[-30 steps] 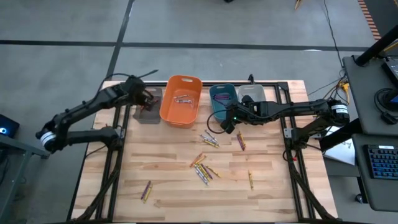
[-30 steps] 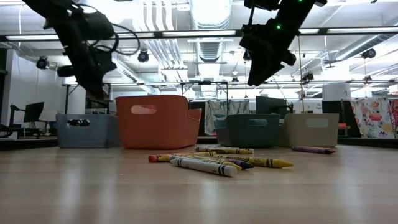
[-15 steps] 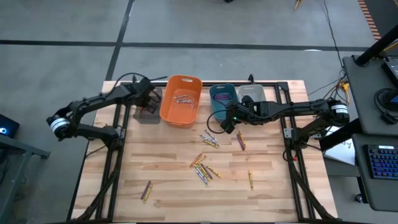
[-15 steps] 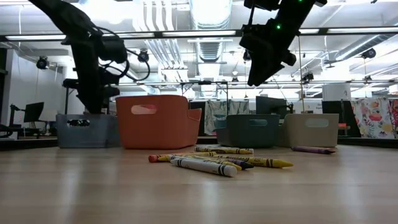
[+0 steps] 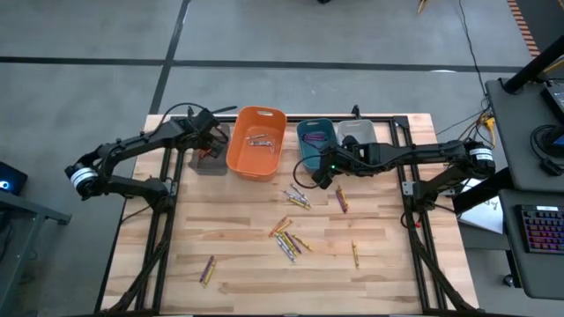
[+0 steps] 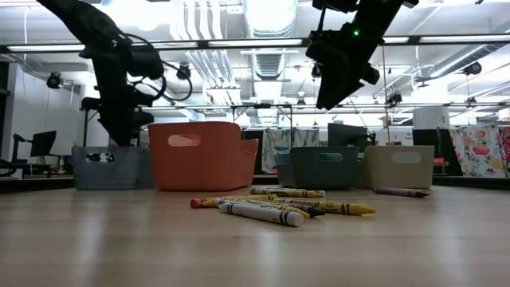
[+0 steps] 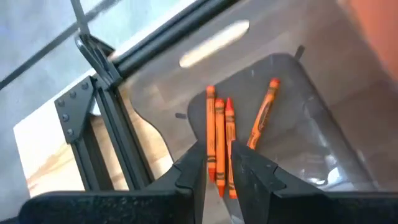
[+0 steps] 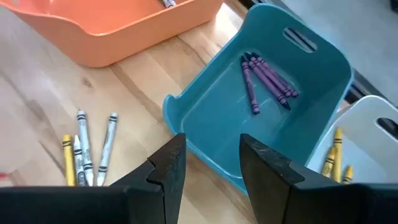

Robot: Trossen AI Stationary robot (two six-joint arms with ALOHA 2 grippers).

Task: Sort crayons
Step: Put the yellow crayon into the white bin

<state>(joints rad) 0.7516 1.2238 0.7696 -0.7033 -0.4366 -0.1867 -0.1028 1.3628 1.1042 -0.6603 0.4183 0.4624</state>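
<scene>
Orange crayons lie in the grey bin at the far left of the row — three side by side and a fourth set at a slant beside them. The left pincer hangs directly over that bin, its jaws parted only a narrow way; three of the orange sticks show in the slit between the fingertips, and whether they are gripped or lying loose below cannot be told. In the high view the left pincer sits above the grey bin, next to the orange bin.

Purple crayons rest in the teal bin, and yellow ones show in the pale bin beside it. The right pincer hovers by the near edge of the teal bin with its jaws partly open, grasping nothing (the wood and the bin wall show plainly between them).

More crayons are scattered loose over the middle of the tabletop — a cluster near the teal bin, one purple stick well apart toward the near left, and a yellow one toward the right.
</scene>
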